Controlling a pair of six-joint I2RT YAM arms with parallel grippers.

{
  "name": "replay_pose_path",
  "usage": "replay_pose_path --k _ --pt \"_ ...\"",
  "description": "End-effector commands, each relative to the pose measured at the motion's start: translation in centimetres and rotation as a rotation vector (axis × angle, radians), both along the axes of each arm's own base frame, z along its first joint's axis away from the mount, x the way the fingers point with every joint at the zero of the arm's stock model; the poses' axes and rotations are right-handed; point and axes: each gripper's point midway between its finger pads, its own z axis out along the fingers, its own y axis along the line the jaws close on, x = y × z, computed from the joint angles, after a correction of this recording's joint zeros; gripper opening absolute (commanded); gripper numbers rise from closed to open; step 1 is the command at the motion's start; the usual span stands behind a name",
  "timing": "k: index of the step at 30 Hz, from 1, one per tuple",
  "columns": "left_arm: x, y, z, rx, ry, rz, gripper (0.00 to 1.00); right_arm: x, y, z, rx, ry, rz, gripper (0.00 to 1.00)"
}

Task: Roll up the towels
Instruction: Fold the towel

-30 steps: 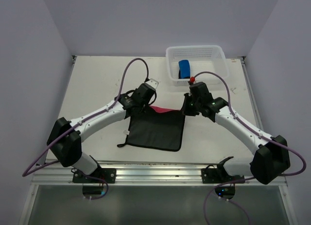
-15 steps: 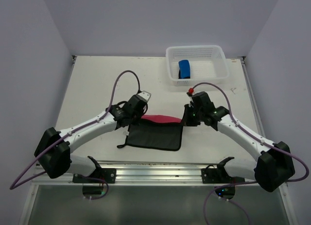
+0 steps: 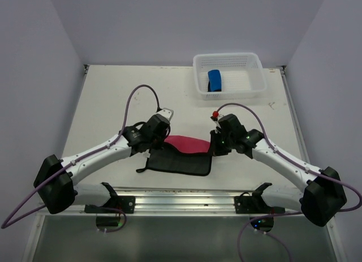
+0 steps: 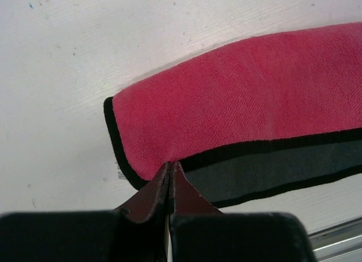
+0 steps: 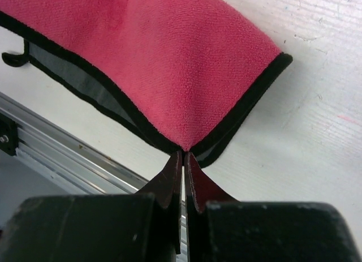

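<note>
The pink-red towel [image 3: 184,144] with dark edging lies near the table's front, its far edge folded over toward me so pink shows above its dark grey underside [image 3: 178,163]. My left gripper [image 3: 154,142] is shut on the towel's left corner [image 4: 169,163]. My right gripper [image 3: 214,144] is shut on its right corner [image 5: 184,150]. The fold shows pink in both wrist views [image 4: 243,115] [image 5: 158,52]. The blue towel [image 3: 215,80] sits rolled in the basket.
A white mesh basket [image 3: 229,59] stands at the back right of the table. The aluminium rail [image 3: 181,197] runs along the table's near edge, also seen in the right wrist view [image 5: 62,154].
Both grippers have pulled the towel's far edge toward the near edge. More pink now lies folded over the dark side, and the visible dark part has shrunk.
</note>
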Motion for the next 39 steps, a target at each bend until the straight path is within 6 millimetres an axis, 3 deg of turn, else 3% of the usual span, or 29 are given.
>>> replay_pose_path --k 1,12,24,39 --pt "-1.5 0.2 -0.6 -0.031 0.039 0.033 0.00 -0.9 -0.8 0.0 -0.023 -0.007 0.016 0.00" --pt "-3.3 0.6 -0.1 -0.086 0.073 0.062 0.00 -2.7 -0.9 -1.3 -0.033 0.017 0.068 0.00" --pt "-5.0 1.7 -1.5 -0.093 0.113 0.100 0.00 -4.3 0.2 -2.4 -0.009 0.040 0.138 0.00" --pt "-6.7 1.3 -4.0 -0.074 0.163 0.082 0.00 -5.2 0.7 -4.3 0.004 0.089 0.142 0.00"
